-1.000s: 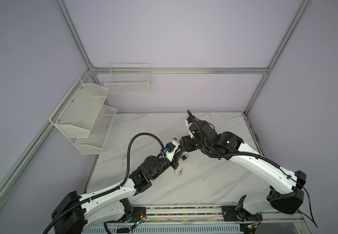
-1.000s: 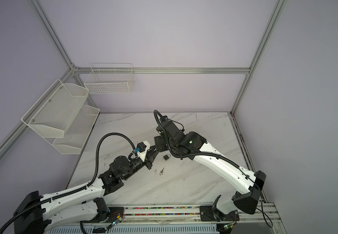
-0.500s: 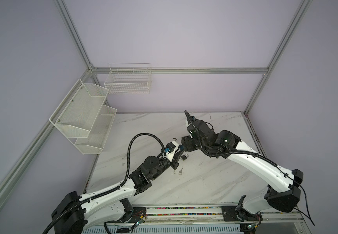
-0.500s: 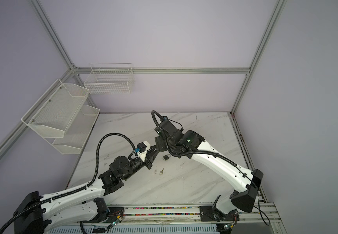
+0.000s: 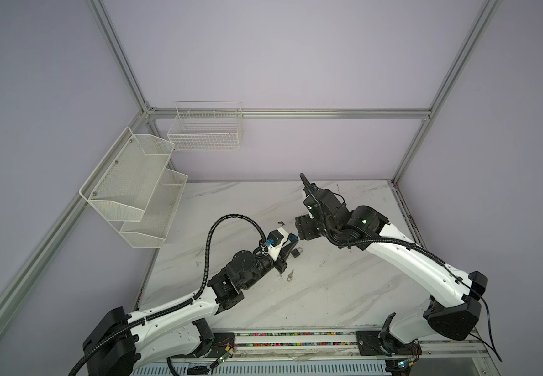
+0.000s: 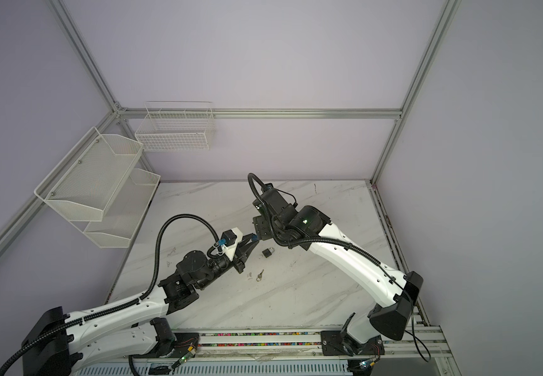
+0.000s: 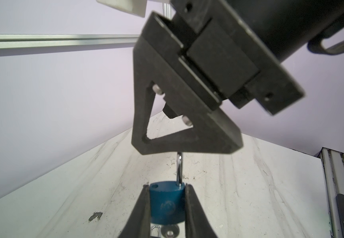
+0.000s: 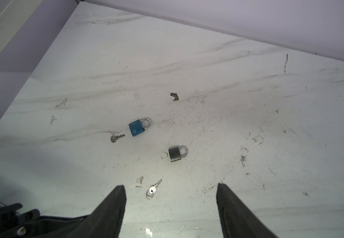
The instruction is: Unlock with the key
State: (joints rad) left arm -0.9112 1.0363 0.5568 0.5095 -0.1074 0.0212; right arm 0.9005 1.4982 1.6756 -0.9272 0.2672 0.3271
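The left gripper (image 7: 167, 194) held the blue metal padlock (image 7: 165, 208) by its body; the right gripper (image 8: 171, 191) stood wide open.

In the left wrist view, the shackle top of the blue padlock (image 7: 165, 206) was hidden behind a blurred finger (image 7: 187, 144) of the right gripper (image 8: 170, 185), and a small padlock (image 7: 155, 228) was cut off at the picture's edge. In both top views the blue padlock, at twelve o'clock from the key (image 5: 289, 277), was only a speck.
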